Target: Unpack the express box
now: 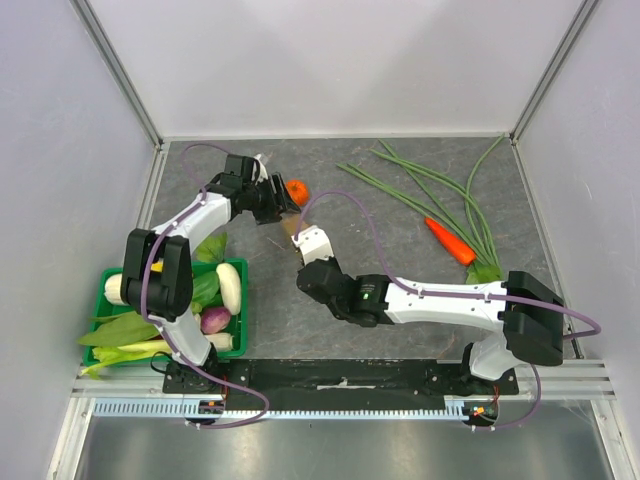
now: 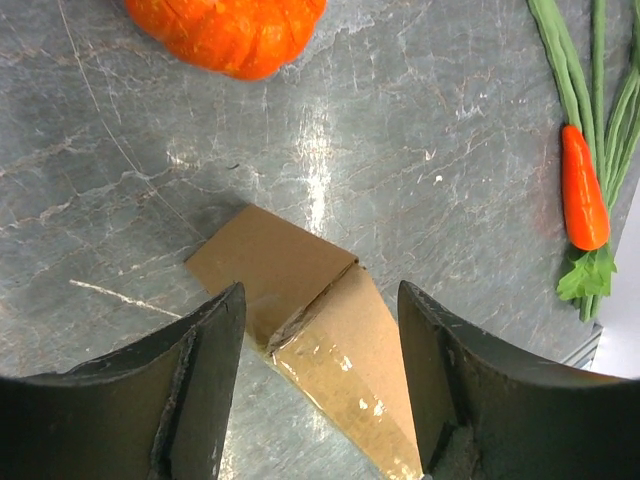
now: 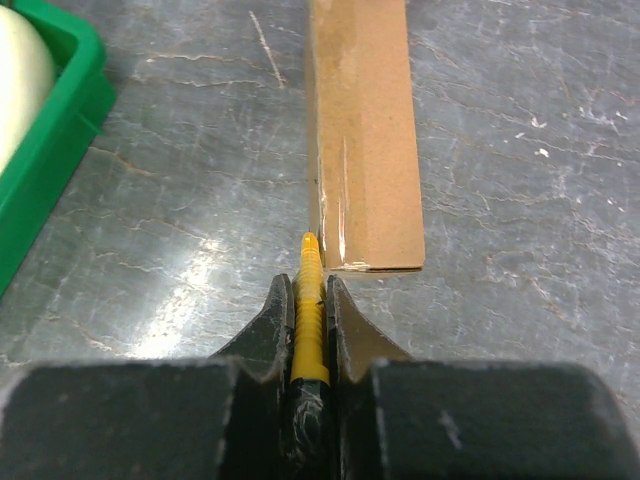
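We see a grey marbled stone counter (image 2: pixel 450 100) under both arms. The green plastic crate (image 3: pixel 65 115) sits ahead and to the left of the right pincer (image 3: pixel 312 285). The express box, a flat brown cardboard carton (image 2: pixel 275 260), lies on the counter directly below the left pincer (image 2: pixel 320 300). That pincer's two black fingers stand wide apart, one over each side of the carton; we cannot tell whether they touch it. From the right pincer, the same carton stretches straight ahead, just right of its midline. A small orange carrot (image 2: pixel 583 190) lies well off to the left pincer's right, and an orange ribbed fruit (image 2: pixel 230 35) lies just ahead of that pincer. The right pincer is clamped on a slim yellow ridged tool (image 3: pixel 309 300), whose tip sits just beside the carton's near left corner.
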`<state>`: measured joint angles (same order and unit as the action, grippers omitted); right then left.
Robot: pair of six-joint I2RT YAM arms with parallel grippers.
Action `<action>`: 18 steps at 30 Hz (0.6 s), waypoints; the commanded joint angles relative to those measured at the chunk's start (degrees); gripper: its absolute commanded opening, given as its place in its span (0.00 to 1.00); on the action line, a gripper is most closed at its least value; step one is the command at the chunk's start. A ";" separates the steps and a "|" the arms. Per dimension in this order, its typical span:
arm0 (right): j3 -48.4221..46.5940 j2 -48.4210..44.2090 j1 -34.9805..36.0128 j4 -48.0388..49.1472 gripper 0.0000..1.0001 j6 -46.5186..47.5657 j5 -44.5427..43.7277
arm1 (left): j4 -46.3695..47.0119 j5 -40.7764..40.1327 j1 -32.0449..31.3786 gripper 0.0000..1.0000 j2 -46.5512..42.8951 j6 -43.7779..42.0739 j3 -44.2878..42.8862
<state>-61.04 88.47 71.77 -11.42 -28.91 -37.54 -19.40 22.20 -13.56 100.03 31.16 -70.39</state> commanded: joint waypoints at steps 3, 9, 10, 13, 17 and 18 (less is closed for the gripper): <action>2.06 -2.07 -1.45 -1.06 0.00 -3.26 -5.70 | 2.08 3.03 0.20 0.67 -0.89 -0.13 2.71; 4.16 -5.40 -3.30 -1.85 0.00 -3.96 -6.41 | 4.63 7.59 0.12 0.62 -4.22 1.97 8.33; 4.43 -5.67 -3.65 -1.94 0.00 -4.05 -6.58 | 5.15 8.12 0.20 0.61 -4.66 2.33 9.21; 5.66 -7.25 -4.53 -2.46 0.00 -5.10 -7.20 | 8.32 9.88 0.20 0.60 -7.47 4.43 13.86; 7.33 -8.83 -6.11 -2.82 0.00 -6.25 -7.55 | 12.36 12.34 0.11 0.57 -10.37 7.33 17.39; 7.51 -9.36 -6.46 -2.91 0.00 -6.34 -7.64 | 12.54 12.78 0.11 0.57 -11.42 7.60 17.91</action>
<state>-54.81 82.04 66.74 -14.33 -32.82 -42.17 -11.33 31.05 -13.47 92.73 35.09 -54.98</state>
